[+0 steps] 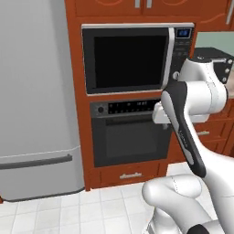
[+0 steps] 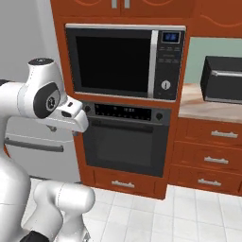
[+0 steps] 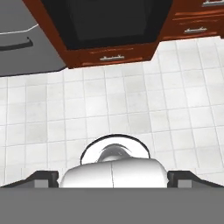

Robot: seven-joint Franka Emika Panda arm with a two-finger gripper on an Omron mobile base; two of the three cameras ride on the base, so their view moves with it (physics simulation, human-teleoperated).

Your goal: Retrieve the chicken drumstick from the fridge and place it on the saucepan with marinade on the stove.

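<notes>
Right now the step in hand reads as the approach to the fridge [image 1: 39,100], door shut, nothing retrieved yet; the fridge is the tall light-grey body on the left of the left base view, with a dark horizontal handle bar low on it, and it also shows at the top left corner of the hand view; the arm is folded in front of the built-in oven [image 2: 125,142] and the microwave [image 2: 120,61] above it, so the base looks aimed at the oven column rather than the fridge; my call: shift left until the fridge door is square ahead, then bring the hand up from pointing at the tiled floor [image 3: 131,100] to level with a door handle, and grab the handle near its free end so the door swings with less effort; the 2 fingertips [image 3: 43,177] sit at the bottom corners of the hand view, spread wide, nothing between them; the chicken drumstick is presumably inside behind the closed door, so where it lies relative to the fingers can't be told beyond well apart and off to the left; saucepan, marinade and stove likewise can't be placed from these views; risk: clipping the red-brown cabinet panel [image 1: 75,68] beside the fridge while swinging the arm across.
</notes>
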